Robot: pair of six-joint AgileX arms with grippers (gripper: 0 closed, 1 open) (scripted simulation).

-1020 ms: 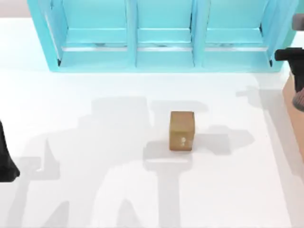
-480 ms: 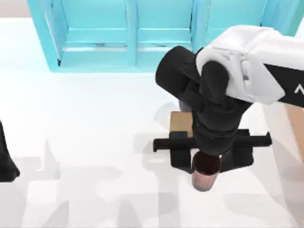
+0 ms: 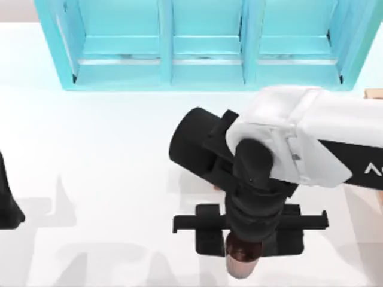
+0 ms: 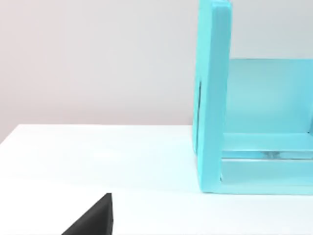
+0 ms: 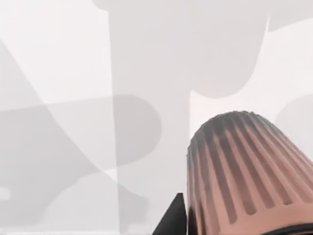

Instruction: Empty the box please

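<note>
**benchrat:** so what do the AgileX arms look like up close?

**simfan22:** the right arm (image 3: 311, 149) has a chunky white shell with rounded edges and a black band along its side carrying a bit of white lettering, cut off at the frame edge. Past that it goes all matte black: a fat cylindrical housing, a rounded knuckle, then a ribbed-looking wrist. The right claw (image 3: 242, 263) hangs off a flat black crossbar with blocky ends.

**benchrat:** and the other one?

**simfan22:** the left arm (image 3: 9, 200) is just a plain black sliver at the counter's left edge. No cables or screws visible on either.
</note>
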